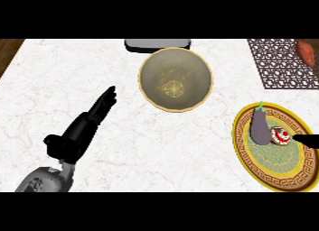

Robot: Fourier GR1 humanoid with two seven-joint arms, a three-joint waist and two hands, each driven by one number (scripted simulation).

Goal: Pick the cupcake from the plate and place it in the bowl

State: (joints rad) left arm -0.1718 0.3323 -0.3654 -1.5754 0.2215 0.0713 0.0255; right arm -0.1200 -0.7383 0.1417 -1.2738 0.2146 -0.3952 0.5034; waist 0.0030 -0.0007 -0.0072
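Note:
A small cupcake (279,136) with white and red frosting sits on the ornate gold-rimmed plate (276,180) at the right, next to a purple eggplant (260,126). Only a black fingertip of my right hand (311,140) shows, coming in from the right edge and touching the cupcake's right side. The olive-gold bowl (175,79) stands empty at the counter's middle back. My left hand (85,126) lies at the left with fingers straight, pointing up and right, well left of the bowl.
A dark patterned mat (282,65) lies at the back right with an orange sweet potato (307,52) on it. A grey flat object (157,43) sits behind the bowl. Wooden floor shows past the counter's left edge.

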